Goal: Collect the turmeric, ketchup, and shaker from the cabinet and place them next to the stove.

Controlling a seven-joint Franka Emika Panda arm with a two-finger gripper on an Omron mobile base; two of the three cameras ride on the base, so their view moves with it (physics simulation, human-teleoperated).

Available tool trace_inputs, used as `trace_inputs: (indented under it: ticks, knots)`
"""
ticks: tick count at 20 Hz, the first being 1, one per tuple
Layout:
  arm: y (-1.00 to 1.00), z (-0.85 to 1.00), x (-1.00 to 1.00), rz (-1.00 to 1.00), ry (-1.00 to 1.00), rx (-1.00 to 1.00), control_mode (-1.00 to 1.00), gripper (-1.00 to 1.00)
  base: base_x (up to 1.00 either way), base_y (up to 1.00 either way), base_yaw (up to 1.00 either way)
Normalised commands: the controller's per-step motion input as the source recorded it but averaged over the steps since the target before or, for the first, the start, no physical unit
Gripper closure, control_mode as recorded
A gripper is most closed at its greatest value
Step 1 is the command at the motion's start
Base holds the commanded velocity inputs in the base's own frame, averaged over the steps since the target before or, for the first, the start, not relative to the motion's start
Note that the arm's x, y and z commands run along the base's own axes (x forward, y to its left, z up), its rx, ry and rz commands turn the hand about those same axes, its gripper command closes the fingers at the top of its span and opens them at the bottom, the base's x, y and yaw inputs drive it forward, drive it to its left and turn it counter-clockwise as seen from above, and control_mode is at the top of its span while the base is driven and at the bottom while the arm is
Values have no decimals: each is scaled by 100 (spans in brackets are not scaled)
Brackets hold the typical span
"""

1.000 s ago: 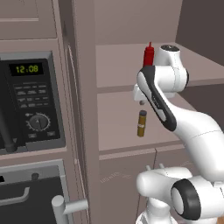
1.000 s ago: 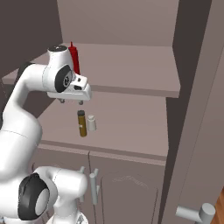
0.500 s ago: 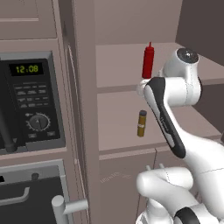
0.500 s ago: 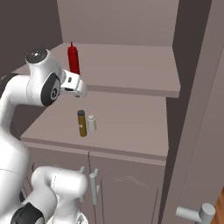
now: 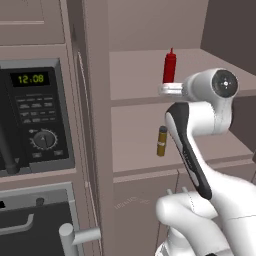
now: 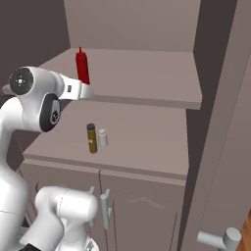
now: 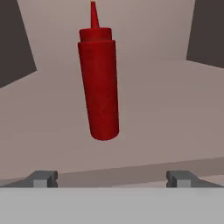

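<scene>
While the ketchup (image 7: 99, 81) stands upright in the upper middle of the hand view, the gripper (image 7: 113, 179) sits below it with its 2 fingertips (image 7: 43, 178) spread wide near the lower left and lower right of that frame, holding nothing. Between those tips and the bottle lies bare shelf, so the bottle is apart from them.

Seen from the left base view, the ketchup (image 5: 170, 66) is at upper centre on the upper open shelf of the cabinet (image 5: 135, 60), with the white arm's wrist just below and right of it. Lower, near the frame's centre, the turmeric (image 5: 162, 141) stands on the lower shelf, partly beside the arm's dark link.

From the right base view, the ketchup (image 6: 82, 66) is at upper left on the upper shelf of the cabinet (image 6: 147, 73), and the arm's hand reaches to the shelf edge just below it. Left of centre in that frame, the turmeric (image 6: 91, 138) and the shaker (image 6: 102, 138) stand side by side on the lower shelf, the shaker to the right, very close, and about half as tall. Both small doors under the shelves are shut, 2 short silver handles (image 6: 104, 210) showing at lower centre.

At the left of the left base view is a black-fronted oven (image 5: 35, 120) whose clock reads 12:08.
</scene>
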Motion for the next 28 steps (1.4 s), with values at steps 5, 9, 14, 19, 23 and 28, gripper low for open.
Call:
trace_inputs:
  ticks: [5, 9, 14, 19, 23, 28]
  knots:
    - [0, 5, 0, -2, -10, 0, -100, -100, 0, 0, 0]
    - [6, 0, 15, -4, 4, 0, -100, -100, 0, 0, 0]
    - [0, 13, 14, 0, 0, 0, -100, -100, 0, 0, 0]
    - [0, 22, 8, 0, -1, 0, -100, -100, 0, 0, 0]
    - [0, 11, 5, 1, -1, 1, -100, -100, 0, 0, 0]
    - [-4, 0, 15, 0, 0, 0, -100, -100, 0, 0, 0]
